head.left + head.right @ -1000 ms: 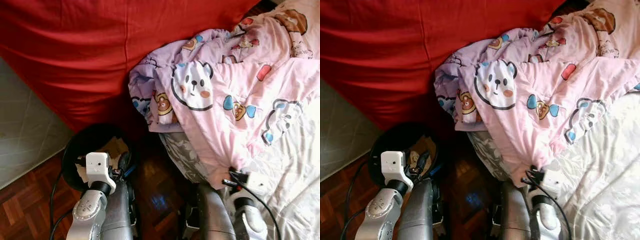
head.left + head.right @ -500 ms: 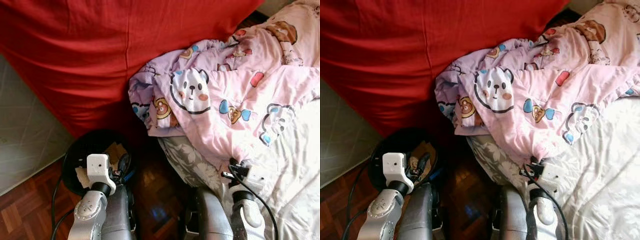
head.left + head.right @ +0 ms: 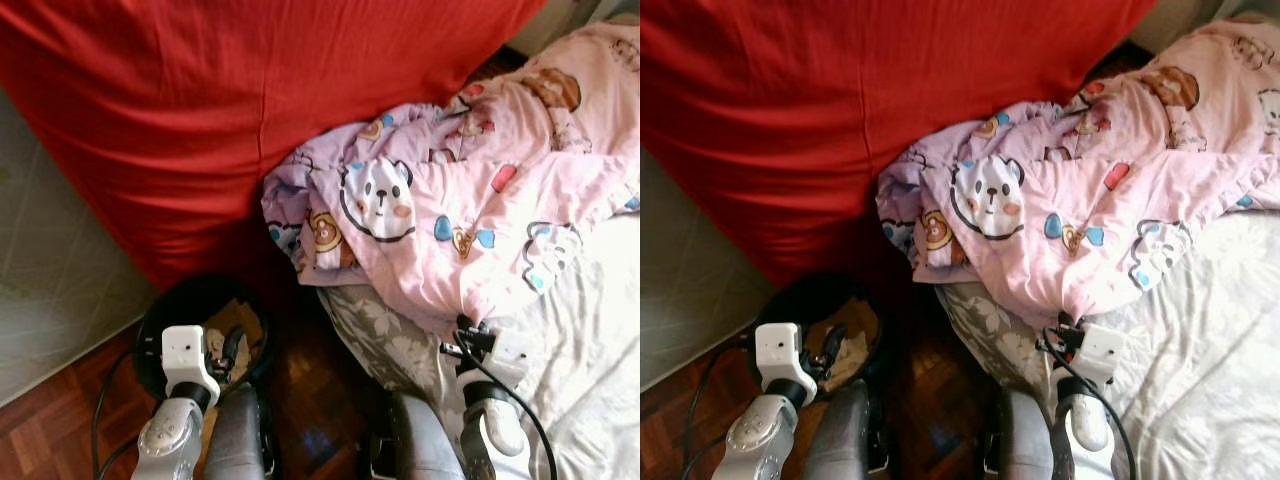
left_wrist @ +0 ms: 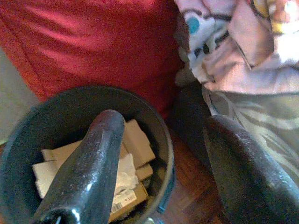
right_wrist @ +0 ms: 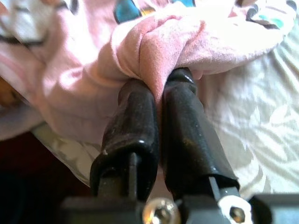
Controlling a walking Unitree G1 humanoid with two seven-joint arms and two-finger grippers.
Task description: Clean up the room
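A bed point(image 3: 590, 400) in white leaf-print sheet carries a crumpled pink cartoon blanket point(image 3: 470, 220) reaching its near corner; on the wooden floor point(image 3: 60, 440) beside stands a black bin point(image 3: 190, 300)

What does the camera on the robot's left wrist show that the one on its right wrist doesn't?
The left wrist view shows the open left pincer above a round black bin holding torn cardboard scraps, before a big red cushion. The right wrist view shows the right pincer shut on a fold of the pink cartoon-print blanket over a white leaf-patterned sheet. Both show that blanket.
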